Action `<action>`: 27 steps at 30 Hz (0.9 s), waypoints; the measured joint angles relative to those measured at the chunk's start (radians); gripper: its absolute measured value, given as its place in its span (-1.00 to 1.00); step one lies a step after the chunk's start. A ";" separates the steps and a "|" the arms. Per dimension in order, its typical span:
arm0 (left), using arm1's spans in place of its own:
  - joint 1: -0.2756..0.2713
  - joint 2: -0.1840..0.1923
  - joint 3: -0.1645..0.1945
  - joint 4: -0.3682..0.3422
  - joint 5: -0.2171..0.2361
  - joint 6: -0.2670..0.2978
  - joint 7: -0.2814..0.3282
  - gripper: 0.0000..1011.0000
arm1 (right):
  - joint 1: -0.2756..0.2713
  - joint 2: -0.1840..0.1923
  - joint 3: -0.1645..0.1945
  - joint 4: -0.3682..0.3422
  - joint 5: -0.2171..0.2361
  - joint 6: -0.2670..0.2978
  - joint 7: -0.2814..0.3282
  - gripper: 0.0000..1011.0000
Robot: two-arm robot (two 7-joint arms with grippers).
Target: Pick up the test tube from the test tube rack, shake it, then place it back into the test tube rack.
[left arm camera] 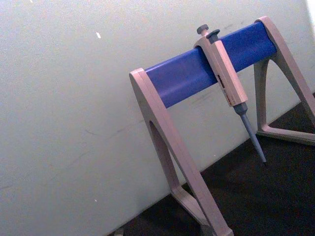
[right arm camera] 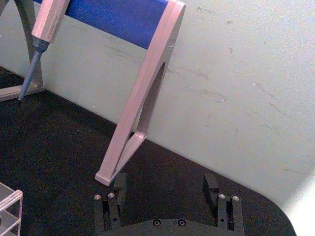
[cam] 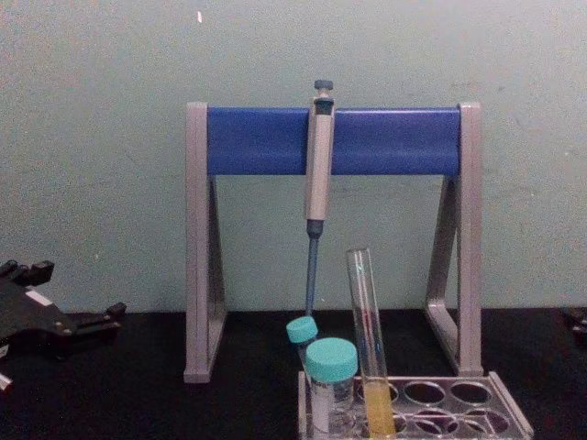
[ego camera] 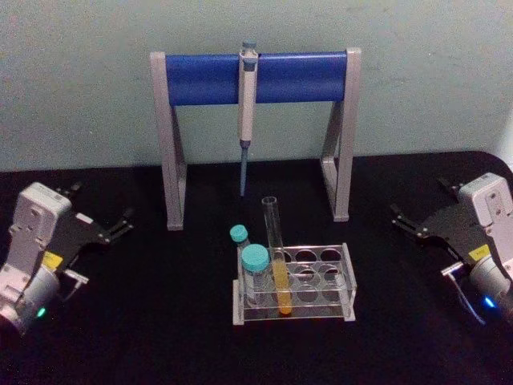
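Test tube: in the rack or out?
In. The test tube stands slightly tilted in the test tube rack; left end effector and right end effector rest off to the sides.

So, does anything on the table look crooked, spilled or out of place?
The test tube leans slightly in the test tube rack, its open top tipped toward the robot's left, and the small teal-capped tube leans too. No spill shows, and the pipette hangs straight.

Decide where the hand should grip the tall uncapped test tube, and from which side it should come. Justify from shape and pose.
Grip the test tube on its bare upper glass, above the rack and liquid, below the open rim. Probably come from the robot's right with the open right hand: teal-capped tubes crowd its left side, while the holes on its right stand empty.
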 joint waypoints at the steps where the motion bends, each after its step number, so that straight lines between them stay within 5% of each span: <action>1: 0.000 0.000 0.000 0.000 0.000 0.000 0.000 0.98 | 0.000 0.000 0.000 0.000 0.000 0.000 0.000 0.98; 27: 0.000 0.000 0.000 0.000 0.000 0.000 0.000 0.98 | 0.000 0.000 0.000 0.000 0.000 0.000 0.000 0.98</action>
